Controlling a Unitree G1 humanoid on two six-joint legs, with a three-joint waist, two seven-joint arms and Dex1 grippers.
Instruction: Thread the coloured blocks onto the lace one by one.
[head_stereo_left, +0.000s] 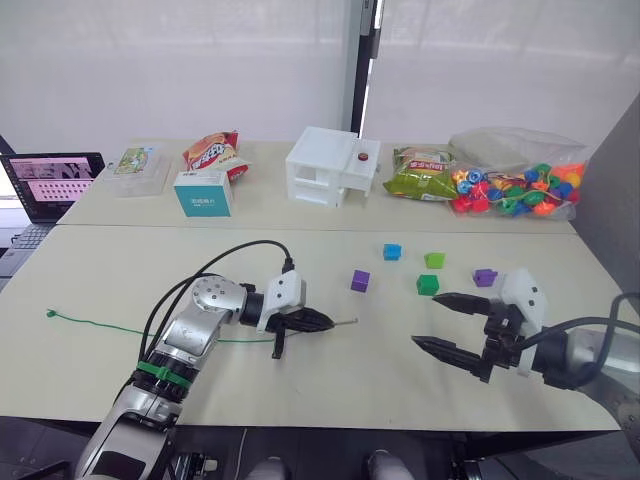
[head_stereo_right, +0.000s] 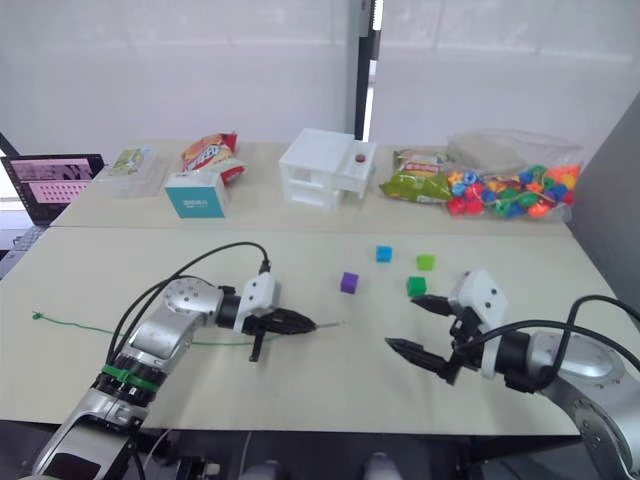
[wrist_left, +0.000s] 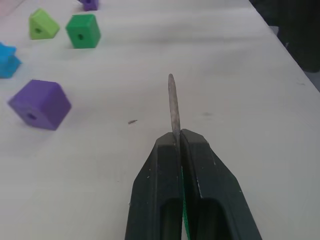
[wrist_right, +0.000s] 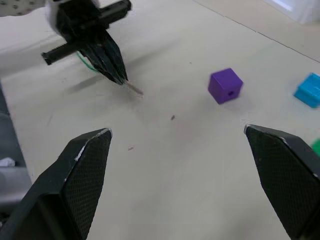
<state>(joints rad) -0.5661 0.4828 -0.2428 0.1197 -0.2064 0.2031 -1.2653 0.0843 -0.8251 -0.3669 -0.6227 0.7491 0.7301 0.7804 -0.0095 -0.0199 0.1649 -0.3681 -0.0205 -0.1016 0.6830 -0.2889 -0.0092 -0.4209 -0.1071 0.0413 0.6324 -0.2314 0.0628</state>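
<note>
Bead bag (head_stereo_left: 515, 185) and boxes behind blocks (head_stereo_left: 360, 280)

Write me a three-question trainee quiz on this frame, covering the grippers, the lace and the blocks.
1. True or false: the left gripper is shut on the lace, with the stiff tip sticking out past its fingers.
2. How does the right gripper stand? A) open, holding nothing B) shut on a purple block C) shut on the lace
3. Fill in: the block lying nearest the lace's tip is the ____ cube.

Key
1. True
2. A
3. purple; none of the blocks, including the blue block, lime green block and darker green block, is on the lace yet.
</note>
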